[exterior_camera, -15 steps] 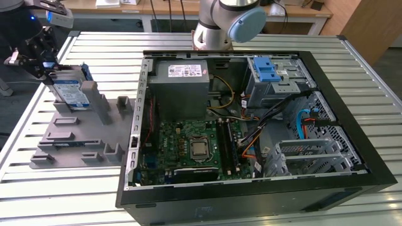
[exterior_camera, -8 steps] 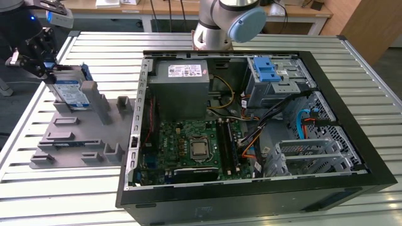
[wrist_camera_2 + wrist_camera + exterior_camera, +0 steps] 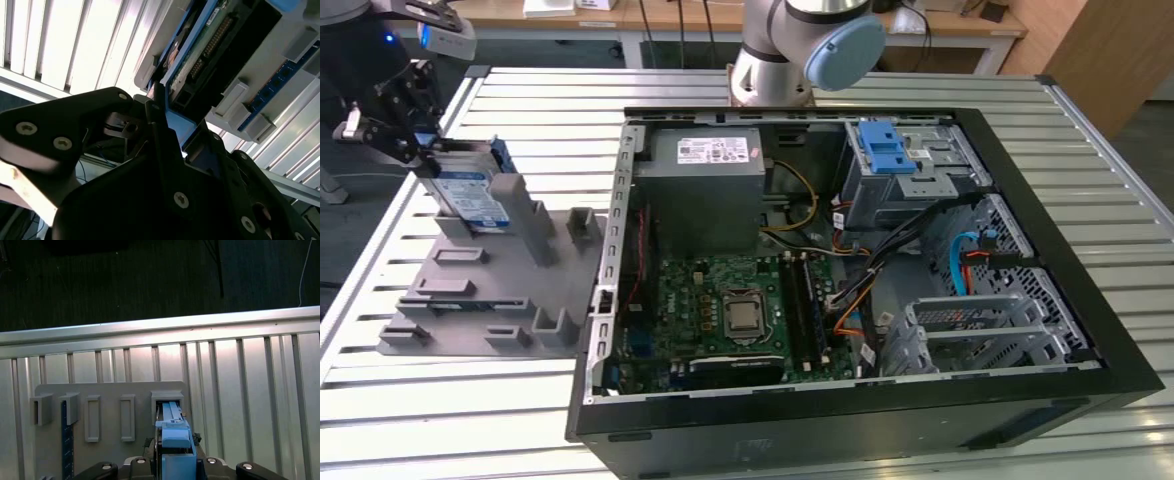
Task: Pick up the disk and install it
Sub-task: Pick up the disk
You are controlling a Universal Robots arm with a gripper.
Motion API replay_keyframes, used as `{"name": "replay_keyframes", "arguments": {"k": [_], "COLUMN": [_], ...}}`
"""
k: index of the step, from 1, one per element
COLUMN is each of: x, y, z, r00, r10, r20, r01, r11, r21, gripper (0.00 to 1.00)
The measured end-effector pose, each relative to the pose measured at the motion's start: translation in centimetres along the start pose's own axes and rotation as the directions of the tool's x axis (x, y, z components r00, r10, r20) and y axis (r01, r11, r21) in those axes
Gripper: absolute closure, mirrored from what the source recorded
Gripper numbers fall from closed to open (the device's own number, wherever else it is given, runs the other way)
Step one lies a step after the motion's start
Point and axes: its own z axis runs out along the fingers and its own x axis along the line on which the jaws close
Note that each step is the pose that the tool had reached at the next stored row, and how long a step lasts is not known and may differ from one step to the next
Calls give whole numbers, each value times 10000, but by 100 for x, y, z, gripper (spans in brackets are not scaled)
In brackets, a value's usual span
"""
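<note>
Disk: a flat, rectangular silver disk (image 3: 464,195) edged by a blue plastic frame. It stands on edge in a slot of the holder, at the exterior view's left, well apart from the computer.
Disk label: a white-and-blue printed label on the face turned to the exterior view; its wording cannot be read.
Disk underside: in the second wrist view the disk (image 3: 210,45) shows a green circuit board and a dark connector block.
Gripper: the black two-fingered gripper (image 3: 424,150) is at the disk's upper end, fingers pinched narrow on the blue frame. In the first wrist view the frame sits between the sides of the gripper (image 3: 175,465).
Holder: a grey plastic holder plate (image 3: 480,290) with upright slots, lying on the slatted metal table (image 3: 454,420).
Computer: an open black tower computer case (image 3: 854,415) lying on its side.
Inside the case: a green motherboard (image 3: 720,300), a grey metal box (image 3: 707,190) with a white sticker I cannot read, and a silver metal cage (image 3: 927,175) with a blue plastic latch.
</note>
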Motion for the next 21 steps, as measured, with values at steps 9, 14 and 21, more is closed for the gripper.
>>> {"name": "replay_keyframes", "arguments": {"k": [9, 14, 21], "x": [1, 1, 1], "y": [0, 0, 0], "z": [1, 0, 0], "r00": [9981, 9978, 9966], "r10": [-618, -666, -823], "r20": [-8, -9, -11], "r01": [618, 666, 823], "r11": [9981, 9978, 9966], "r21": [-7, -8, -10], "gripper": [63, 63, 63]}}
